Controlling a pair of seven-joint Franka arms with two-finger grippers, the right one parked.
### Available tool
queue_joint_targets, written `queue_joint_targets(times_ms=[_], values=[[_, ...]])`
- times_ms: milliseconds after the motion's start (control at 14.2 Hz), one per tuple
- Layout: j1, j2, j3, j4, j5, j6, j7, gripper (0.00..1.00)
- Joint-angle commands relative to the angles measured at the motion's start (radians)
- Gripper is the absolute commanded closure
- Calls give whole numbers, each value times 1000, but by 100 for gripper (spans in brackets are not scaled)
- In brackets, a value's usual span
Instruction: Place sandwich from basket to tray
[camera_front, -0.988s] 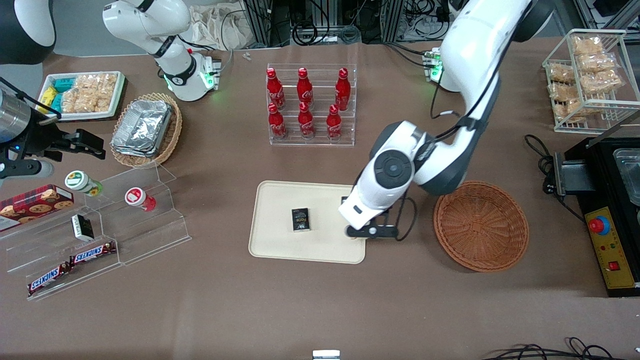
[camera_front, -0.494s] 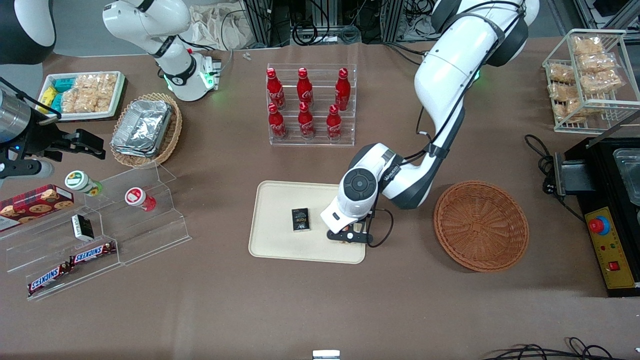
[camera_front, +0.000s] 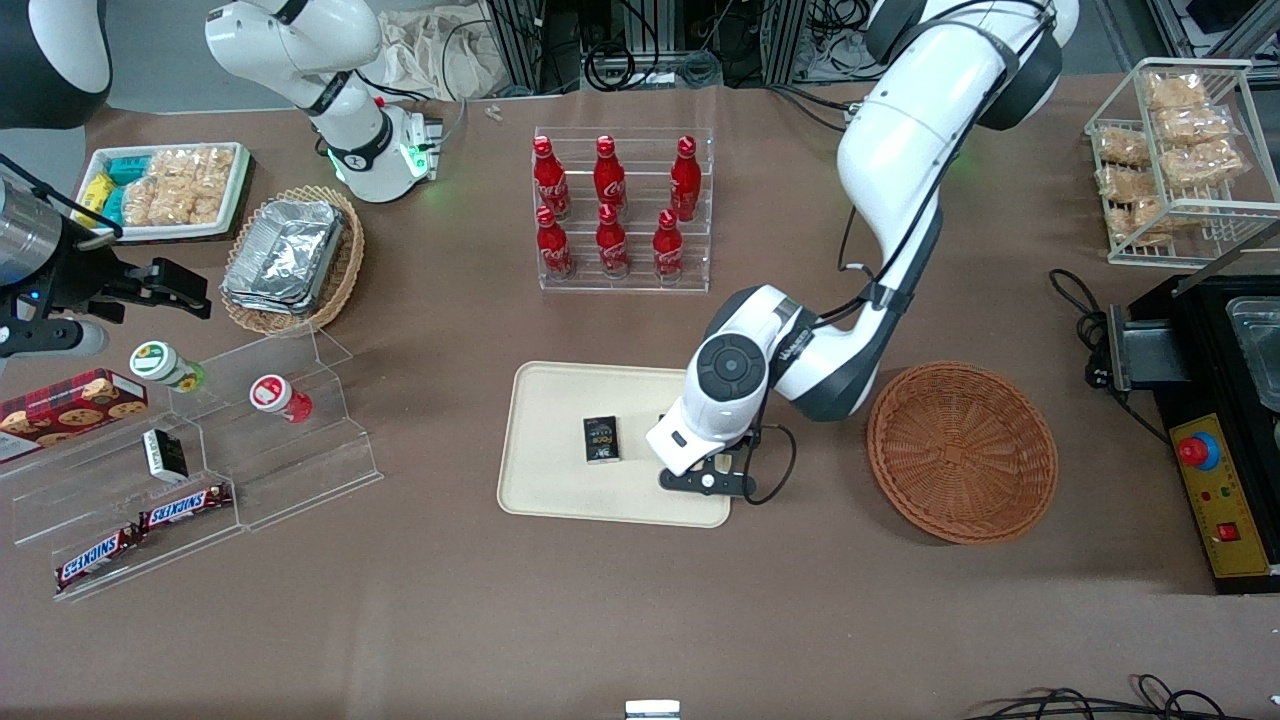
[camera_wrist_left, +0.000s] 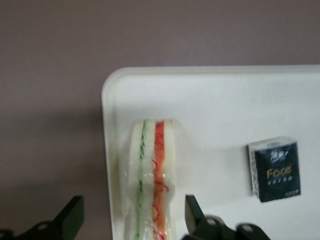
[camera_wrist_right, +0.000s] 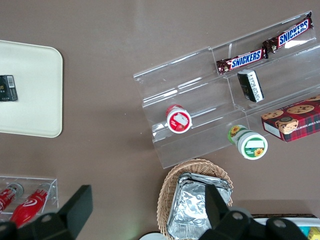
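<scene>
The sandwich (camera_wrist_left: 150, 175) stands on the cream tray (camera_wrist_left: 215, 110) close to the tray's rim, its red and green filling facing up at the wrist camera. My left gripper (camera_wrist_left: 132, 202) is open above it, one finger on each side with a gap to the bread. In the front view the gripper (camera_front: 706, 478) hangs over the basket end of the tray (camera_front: 550, 480), and the wrist hides the sandwich. The reddish-brown basket (camera_front: 962, 452) is empty, beside the tray toward the working arm's end.
A small black packet (camera_front: 601, 439) lies on the tray near its middle, also in the wrist view (camera_wrist_left: 276, 169). A clear rack of red bottles (camera_front: 622, 210) stands farther from the front camera than the tray. Clear stepped shelves with snacks (camera_front: 200, 470) lie toward the parked arm's end.
The gripper moved from the tray's basket-side edge in over the tray toward the black packet, then shifted slightly back. The upper arm swung to the left in the front view.
</scene>
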Motion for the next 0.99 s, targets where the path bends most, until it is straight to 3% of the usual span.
queue_joint_targets(times_ms=[0,353,494,706,918], values=[[55,-163,13,-87,2,-157,1,0],[192,-511,7,-437,-6,-76,17,0],[251,-623,7,-549,-20,-56,114,0],[383,-725,10,-601,-96,-94,352,0],[466,-743,15,-576,-112,-166,518,0]])
